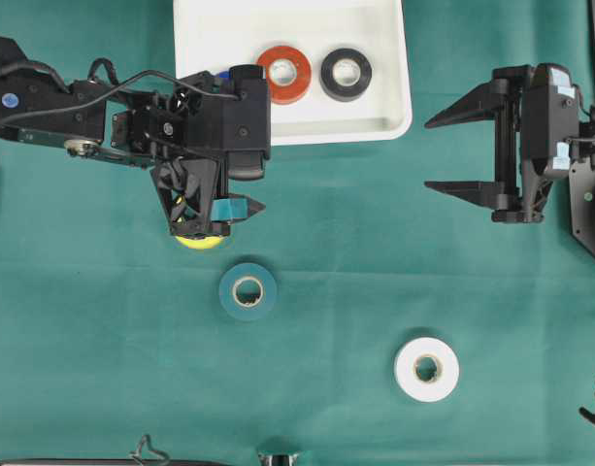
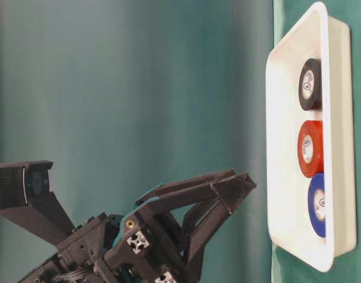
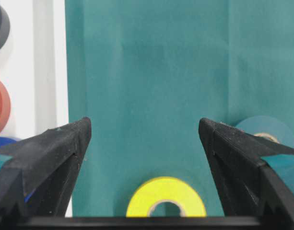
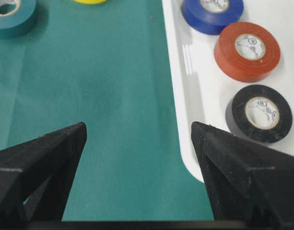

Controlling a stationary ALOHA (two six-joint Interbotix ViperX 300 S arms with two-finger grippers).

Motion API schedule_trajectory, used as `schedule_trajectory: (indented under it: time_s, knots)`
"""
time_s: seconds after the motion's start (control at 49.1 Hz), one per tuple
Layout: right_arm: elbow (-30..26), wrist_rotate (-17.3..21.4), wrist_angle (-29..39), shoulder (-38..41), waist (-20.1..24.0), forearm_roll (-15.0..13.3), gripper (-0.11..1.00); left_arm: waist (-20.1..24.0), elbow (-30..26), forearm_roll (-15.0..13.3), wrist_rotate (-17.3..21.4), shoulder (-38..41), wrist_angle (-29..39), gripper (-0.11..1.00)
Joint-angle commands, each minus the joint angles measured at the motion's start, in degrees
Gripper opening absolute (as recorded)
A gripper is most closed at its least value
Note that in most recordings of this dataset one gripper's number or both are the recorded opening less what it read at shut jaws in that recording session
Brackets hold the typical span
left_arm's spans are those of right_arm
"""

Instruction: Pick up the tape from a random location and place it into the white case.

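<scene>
The left gripper (image 3: 144,143) hangs over the green cloth-covered table (image 1: 375,252), jaws spread wide and holding nothing, its arm stretched in from the left edge of the overhead view. Directly beneath it, between the fingertips, lies a yellow roll of tape (image 3: 166,203). A teal roll of tape (image 1: 247,291) sits just beyond its right finger, and a white roll of tape (image 1: 426,369) well apart. The large shallow white plastic case (image 1: 389,121) lies beside its left finger, holding a red roll (image 1: 283,74), a black roll (image 1: 346,74) and a blue roll (image 4: 212,12). The right gripper (image 1: 450,155) hangs tilted downward, jaws also spread and empty, the case just beside its fingertip.
</scene>
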Motion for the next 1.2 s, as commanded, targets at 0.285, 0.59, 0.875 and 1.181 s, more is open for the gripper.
schedule_trajectory:
  time_s: [0.285, 0.59, 0.875, 1.181]
  knots:
    - [-3.16, 0.09, 2.64, -2.72, -0.09, -0.09, 0.86, 0.09, 2.2, -0.09, 0.0, -7.56, -0.35, 0.98]
    - [-2.9, 0.26, 3.87, -10.2, 0.0, 0.0, 0.84, 0.09, 7.47, 0.0, -0.18, -14.68, -5.19, 0.98]
    - [-2.9, 0.35, 6.68, -13.97, -0.09, 0.26, 0.84, 0.09, 13.71, -0.09, -0.26, -22.32, -11.25, 0.97]
    - [-2.64, 0.35, 6.5, -15.12, -0.09, 0.26, 0.84, 0.09, 18.54, -0.09, -0.26, -29.18, -14.77, 0.97]
